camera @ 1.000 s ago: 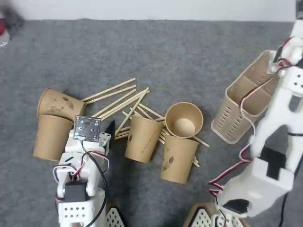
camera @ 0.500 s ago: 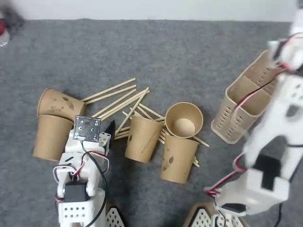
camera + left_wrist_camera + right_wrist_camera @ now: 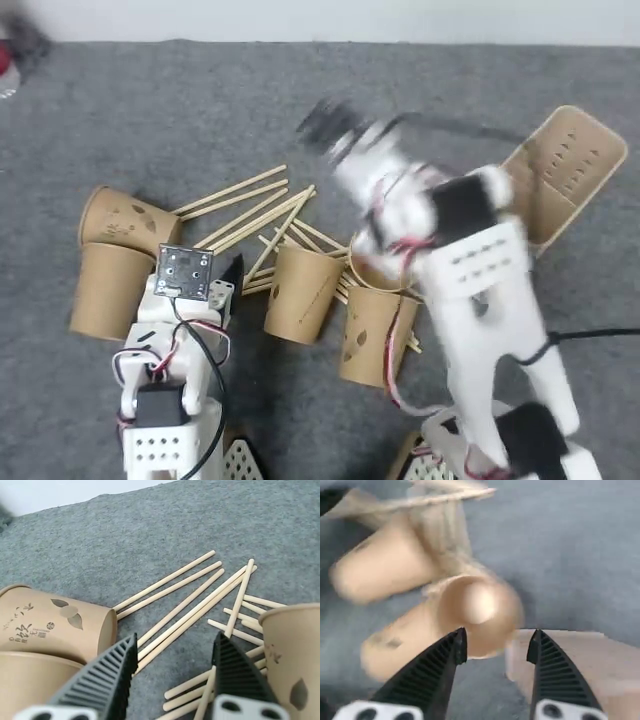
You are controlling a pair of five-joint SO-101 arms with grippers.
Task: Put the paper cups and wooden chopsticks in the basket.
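Several brown paper cups lie and stand mid-table: one on its side [image 3: 115, 220], one below it [image 3: 105, 290], and three more [image 3: 300, 292] [image 3: 375, 335]. Wooden chopsticks [image 3: 245, 210] are scattered between them. The tan slotted basket [image 3: 565, 165] lies at the right. My left gripper [image 3: 175, 660] is open low over the chopsticks [image 3: 190, 600], beside the lying cup [image 3: 55, 625]. My right arm [image 3: 470, 270] stretches over the pile. Its gripper [image 3: 495, 645] is open above an open-mouthed cup [image 3: 475, 610], with the basket [image 3: 565, 655] next to it.
Grey carpet [image 3: 200, 100] covers the table, with free room behind the pile and at the far left. The right arm hides part of the basket and the cup under it. A white wall edge [image 3: 300, 20] runs along the back.
The right arm has swung fast from the basket side leftward over the middle of the pile. More of the basket's far end now shows. The left arm and the cups have not moved.
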